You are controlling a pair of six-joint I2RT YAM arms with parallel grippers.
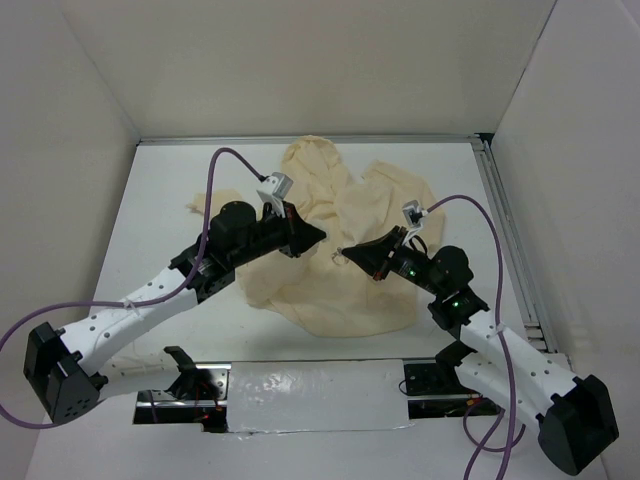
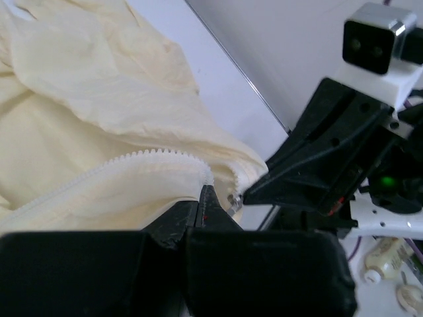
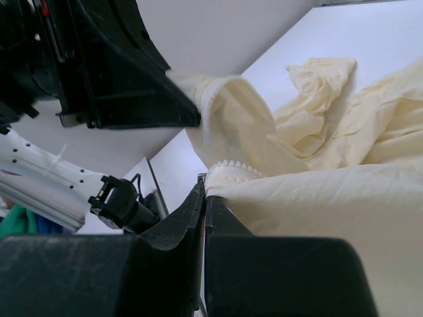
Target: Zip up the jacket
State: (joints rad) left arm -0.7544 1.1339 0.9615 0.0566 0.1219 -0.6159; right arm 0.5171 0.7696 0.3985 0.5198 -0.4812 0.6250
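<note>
The cream jacket (image 1: 350, 285) lies rumpled in the middle of the white table. My left gripper (image 1: 322, 237) and right gripper (image 1: 343, 254) meet tip to tip over its middle. In the left wrist view the left gripper (image 2: 203, 193) is shut on the jacket's (image 2: 86, 119) front edge, just below a row of white zipper teeth (image 2: 145, 157). A small metal slider (image 2: 232, 199) hangs beside that tip. In the right wrist view the right gripper (image 3: 203, 183) is shut on the other toothed edge (image 3: 231, 166). That edge is lifted off the table.
White walls close in the table at the back and on both sides. A metal rail (image 1: 505, 220) runs along the right edge. A foil-covered strip (image 1: 310, 395) lies between the arm bases at the near edge. One sleeve end (image 1: 198, 203) pokes out behind the left arm.
</note>
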